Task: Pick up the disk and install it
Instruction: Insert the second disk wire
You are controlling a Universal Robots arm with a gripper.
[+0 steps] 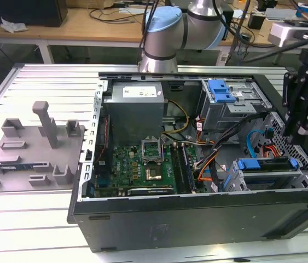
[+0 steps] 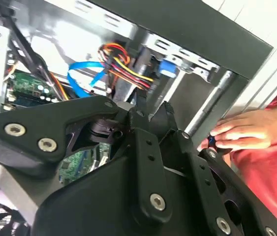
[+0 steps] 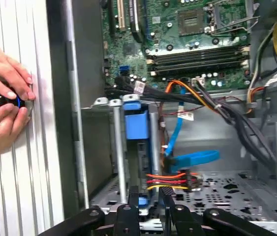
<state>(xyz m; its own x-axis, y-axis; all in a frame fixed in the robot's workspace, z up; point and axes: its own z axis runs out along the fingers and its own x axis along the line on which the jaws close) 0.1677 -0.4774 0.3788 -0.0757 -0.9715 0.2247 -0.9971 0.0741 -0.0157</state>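
Observation:
The disk (image 1: 266, 164), edged by its bright blue bracket, sits in the lower grey drive cage at the exterior view's right end of the open computer case (image 1: 197, 213). My black gripper (image 1: 298, 129) hangs just above and to the right of it, over the case's edge. In the first wrist view the disk (image 3: 137, 123) stands on edge in the cage, straight ahead of my gripper (image 3: 149, 204). The fingers stand a little apart with nothing between them. In the second wrist view the gripper (image 2: 153, 110) points at the blue bracket (image 2: 168, 69).
A grey power supply (image 1: 134, 107), the green motherboard (image 1: 137, 167) and an upper drive cage with a blue latch (image 1: 222, 90) are inside the case. Orange, red and blue cables (image 3: 177, 167) run beside the disk. A person's hands (image 3: 3, 98) hold a black knob outside the case wall.

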